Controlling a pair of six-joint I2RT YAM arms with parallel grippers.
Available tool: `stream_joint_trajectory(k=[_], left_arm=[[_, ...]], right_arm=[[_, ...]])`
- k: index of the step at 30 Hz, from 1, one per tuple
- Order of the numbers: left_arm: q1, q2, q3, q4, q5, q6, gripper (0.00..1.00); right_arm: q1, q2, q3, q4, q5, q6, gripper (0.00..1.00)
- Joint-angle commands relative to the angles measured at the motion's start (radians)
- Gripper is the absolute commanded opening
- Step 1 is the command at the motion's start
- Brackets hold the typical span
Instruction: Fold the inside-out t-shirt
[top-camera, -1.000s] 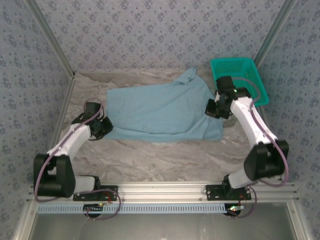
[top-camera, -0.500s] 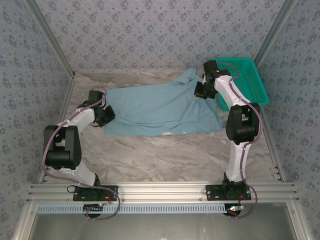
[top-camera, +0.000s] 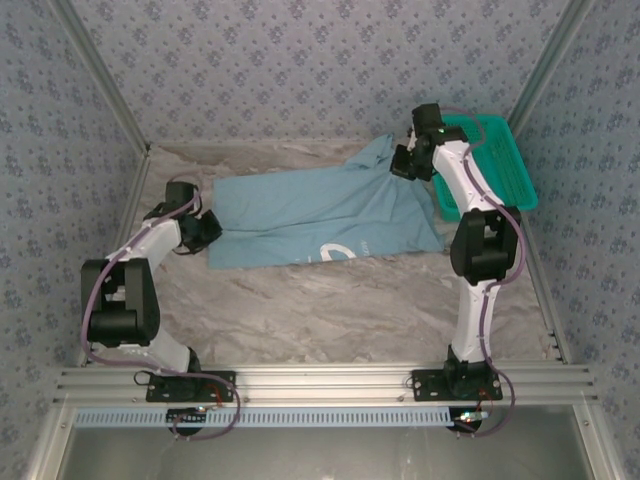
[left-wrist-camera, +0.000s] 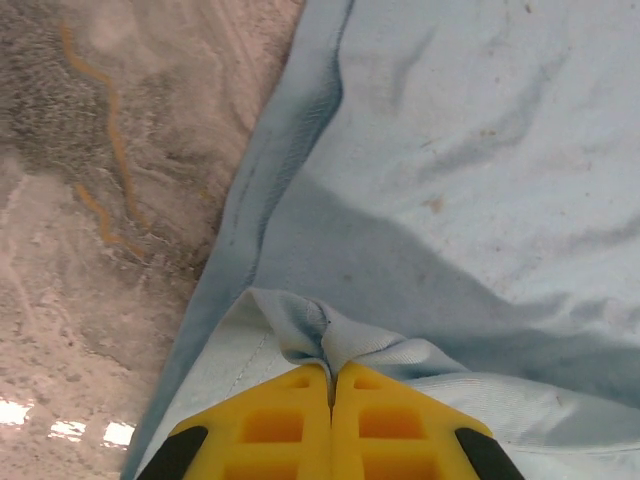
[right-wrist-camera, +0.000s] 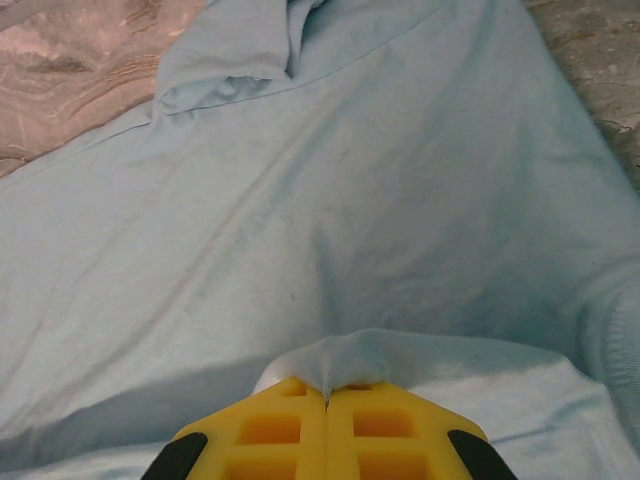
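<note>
The soft light-blue cotton t-shirt (top-camera: 310, 205) lies partly folded over just left of the teal plastic mesh basket (top-camera: 505, 170). The left gripper (left-wrist-camera: 331, 378) and right gripper (right-wrist-camera: 327, 392) each have their jaws pinched on a fabric edge. Carrying both edges level and together should give a straight fold.

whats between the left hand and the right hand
The t-shirt fills the stretch from the left hand to the right hand in the top view; both hands pinch its cloth.
</note>
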Motion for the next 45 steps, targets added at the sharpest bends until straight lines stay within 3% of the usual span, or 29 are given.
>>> stream_joint_trajectory(k=[1, 7, 13, 18, 22, 25, 28, 33, 36, 45], left_arm=[[0.009, -0.009, -0.009, 0.007, 0.017, 0.016, 0.00], [0.007, 0.060, 0.029, 0.037, 0.044, 0.009, 0.03], [0.008, 0.133, 0.058, 0.074, 0.035, 0.000, 0.06], [0.010, 0.173, 0.101, 0.082, 0.010, -0.006, 0.22], [0.009, 0.139, 0.107, 0.081, -0.045, -0.011, 0.34], [0.009, 0.061, 0.069, 0.086, -0.108, -0.016, 0.43], [-0.003, -0.048, -0.012, 0.109, -0.133, -0.032, 0.52], [-0.100, -0.121, -0.095, 0.121, -0.006, -0.022, 0.57], [-0.147, -0.088, -0.113, 0.157, 0.089, -0.036, 0.57], [-0.164, 0.115, -0.014, 0.123, 0.025, 0.045, 0.57]], right_arm=[[-0.015, 0.043, 0.027, -0.030, 0.032, -0.016, 0.03], [-0.020, 0.106, 0.054, 0.022, 0.019, 0.011, 0.03], [-0.015, 0.190, 0.069, 0.197, -0.095, 0.102, 0.07], [-0.020, 0.289, 0.200, 0.177, -0.131, 0.120, 0.33], [-0.017, 0.252, 0.245, 0.084, -0.090, 0.029, 0.41], [-0.014, 0.125, 0.105, 0.085, -0.059, -0.051, 0.41], [-0.007, -0.052, -0.183, 0.184, -0.057, -0.058, 0.42], [-0.015, -0.231, -0.542, 0.278, -0.092, -0.045, 0.44], [-0.018, -0.221, -0.585, 0.278, -0.083, -0.073, 0.44], [-0.040, -0.112, -0.584, 0.202, 0.067, -0.101, 0.34]])
